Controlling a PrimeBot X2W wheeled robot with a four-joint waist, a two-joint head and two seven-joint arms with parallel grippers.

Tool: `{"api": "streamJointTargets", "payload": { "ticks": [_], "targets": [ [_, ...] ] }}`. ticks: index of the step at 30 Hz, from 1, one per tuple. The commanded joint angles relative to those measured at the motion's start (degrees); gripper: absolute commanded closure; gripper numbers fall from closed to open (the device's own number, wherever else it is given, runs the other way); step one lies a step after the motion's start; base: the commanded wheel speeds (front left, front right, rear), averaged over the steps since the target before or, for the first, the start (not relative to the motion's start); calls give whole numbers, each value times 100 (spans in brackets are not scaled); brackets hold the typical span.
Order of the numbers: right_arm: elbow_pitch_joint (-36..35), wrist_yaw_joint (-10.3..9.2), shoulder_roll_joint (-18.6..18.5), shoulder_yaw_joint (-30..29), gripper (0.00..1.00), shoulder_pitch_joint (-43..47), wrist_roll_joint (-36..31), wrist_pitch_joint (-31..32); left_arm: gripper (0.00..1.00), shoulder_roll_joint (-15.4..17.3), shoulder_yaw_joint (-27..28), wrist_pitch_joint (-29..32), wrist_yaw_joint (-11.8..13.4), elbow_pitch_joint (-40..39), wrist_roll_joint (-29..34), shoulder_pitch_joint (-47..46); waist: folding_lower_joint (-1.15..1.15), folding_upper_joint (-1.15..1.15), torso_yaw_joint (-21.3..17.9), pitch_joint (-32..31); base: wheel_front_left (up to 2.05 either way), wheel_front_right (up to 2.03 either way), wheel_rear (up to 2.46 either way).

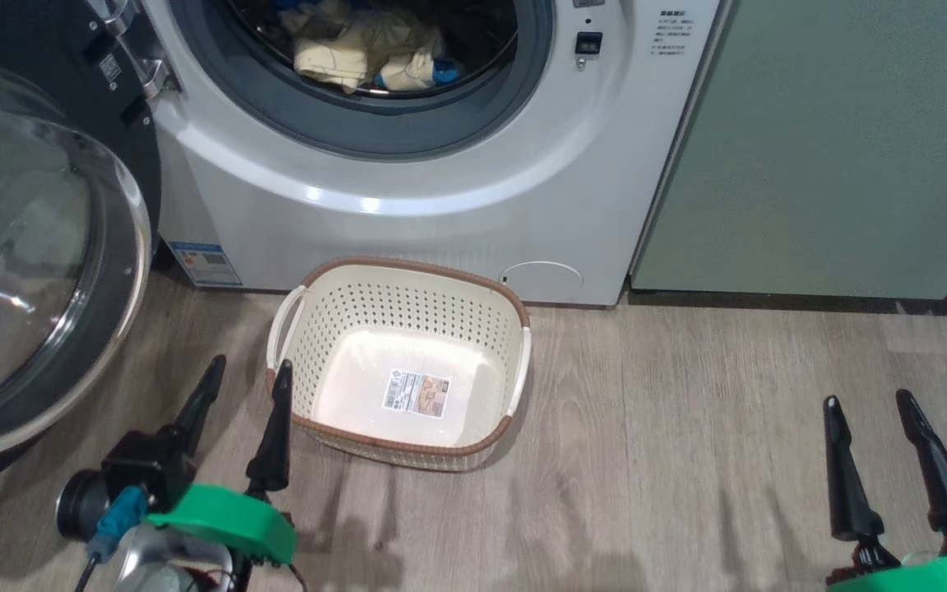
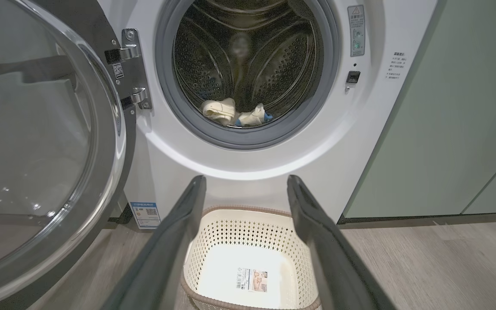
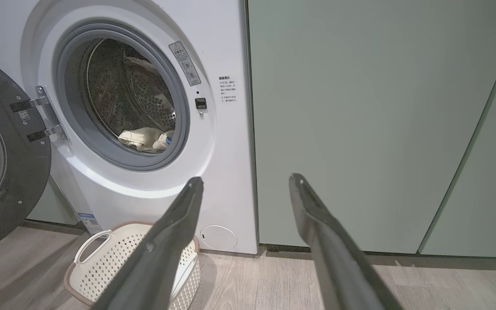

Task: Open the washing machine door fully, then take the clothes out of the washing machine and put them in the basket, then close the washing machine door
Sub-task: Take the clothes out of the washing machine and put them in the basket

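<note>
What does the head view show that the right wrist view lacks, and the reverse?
Head view: the printed label in the cream perforated plastic basket. Right wrist view: the grey rectangular warning sticker. Both: the white front-loading washing machine, its open black-rimmed glass door, cream-and-blue clothes inside, the basket, the open right gripper.

The washing machine door has a glossy clear glass bowl in a black rim, hung on a bright metal hinge. The washing machine is smooth, shiny white in front; its gasket looks matt grey and its drum is perforated, gleaming metal. The clothes are soft, crumpled cloth. The basket is perforated matt plastic with a paper label. The floor is matt wood-grain and the cabinets are smooth, matt green.
</note>
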Motion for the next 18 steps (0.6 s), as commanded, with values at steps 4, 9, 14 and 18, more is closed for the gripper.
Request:
{"api": "streamJointTargets", "payload": {
  "ticks": [4, 9, 14, 18],
  "targets": [
    [-166, 21, -21, 93, 0, -116, 37, -55, 0, 80, 112, 6, 43, -207, -32, -76, 0, 0, 4, -27, 0, 0, 0],
    [-150, 21, -17, 99, 0, -119, 50, -55, 0, 76, 61, -1, 62, -193, -66, -59, 0, 0, -22, -63, 0, 0, 0],
    [-132, 21, -14, 103, 0, -105, 62, -55, 0, 96, 34, 23, 101, -192, -39, -10, 0, 0, -65, -94, 0, 0, 0],
    [-124, 21, -13, 104, 0, -106, 68, -55, 0, 105, 17, 26, 124, -197, -40, -16, 0, 0, -84, -94, 0, 0, 0]
  ]
}}
